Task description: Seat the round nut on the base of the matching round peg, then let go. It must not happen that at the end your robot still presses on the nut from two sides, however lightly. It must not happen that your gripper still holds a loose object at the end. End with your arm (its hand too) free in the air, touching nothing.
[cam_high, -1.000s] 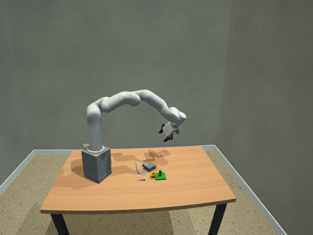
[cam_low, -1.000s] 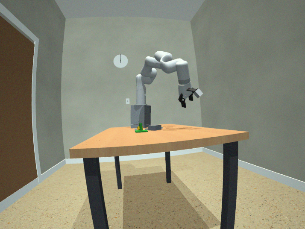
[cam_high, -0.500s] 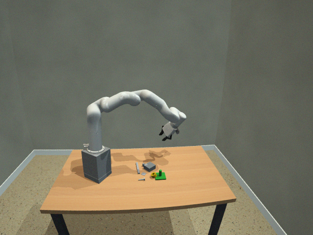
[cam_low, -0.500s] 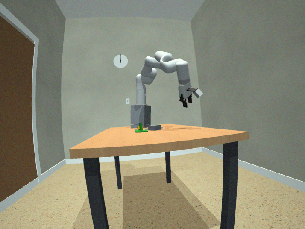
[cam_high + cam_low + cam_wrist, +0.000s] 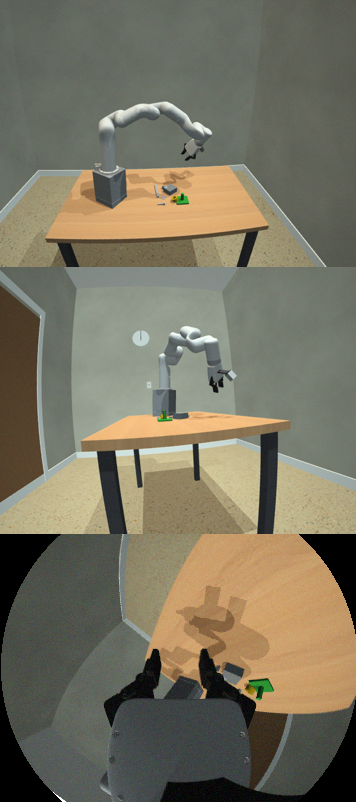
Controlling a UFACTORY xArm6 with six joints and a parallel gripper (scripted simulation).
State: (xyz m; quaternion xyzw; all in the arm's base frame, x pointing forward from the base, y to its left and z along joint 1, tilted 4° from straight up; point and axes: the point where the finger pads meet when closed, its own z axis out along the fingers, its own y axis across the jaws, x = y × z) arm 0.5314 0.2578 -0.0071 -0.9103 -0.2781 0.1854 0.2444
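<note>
Round nut (image 5: 174, 198) lies flat, hole upward, beside peg (image 5: 182, 196).

Grey-green walls (image 5: 287, 353) close the room on every side, meeting in a corner (image 5: 253, 86) behind the hand (image 5: 188, 155). Far below the hand lies a speckled beige floor (image 5: 287, 496), edged by a pale skirting (image 5: 310, 466). A wooden bench (image 5: 230, 428) with a curved front edge stands on dark legs (image 5: 268, 479) under the hand and throws a shadow (image 5: 172, 496) on the floor. On the wall beyond the hand hang a round white clock (image 5: 140, 337) and, lower, a small switch plate (image 5: 148, 384). A brown door (image 5: 17, 396) in a pale frame (image 5: 42, 381) fills the wall far to the side, well apart from the hand. Soft shadows (image 5: 175, 176) fall across the bench top.
</note>
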